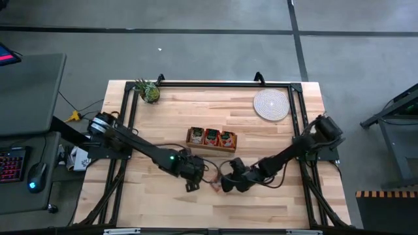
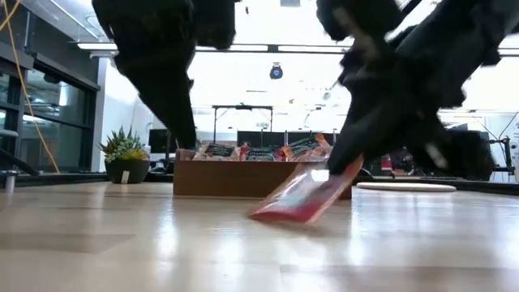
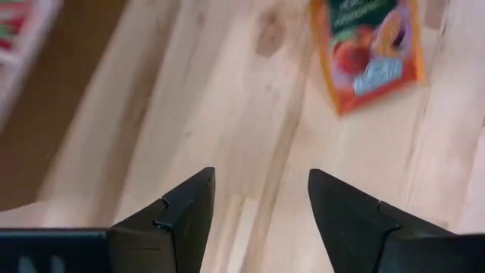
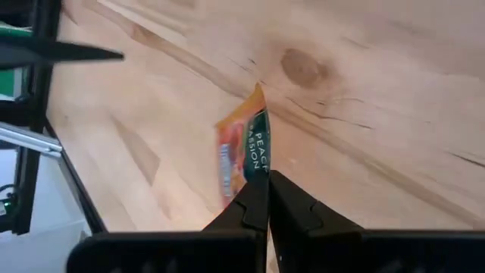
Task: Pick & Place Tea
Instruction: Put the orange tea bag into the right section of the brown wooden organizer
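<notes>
Wooden table (image 1: 163, 202) bears wooden box (image 1: 211, 138), woven mat (image 1: 271, 104), plant (image 1: 149, 91)

Wooden box (image 1: 211, 138) sits mid-table with sachets inside. Woven mat (image 1: 271, 104) far right, potted plant (image 1: 149, 91) far left. One tea sachet (image 1: 215, 183) lies near of the box, between left gripper (image 1: 194, 179) and right gripper (image 1: 225, 185), tilted, one edge on the table (image 1: 261, 209).

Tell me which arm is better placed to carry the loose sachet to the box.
Right: its gripper is already shut on the tea sachet, tilting it off the table. The left gripper is open and empty.
</notes>
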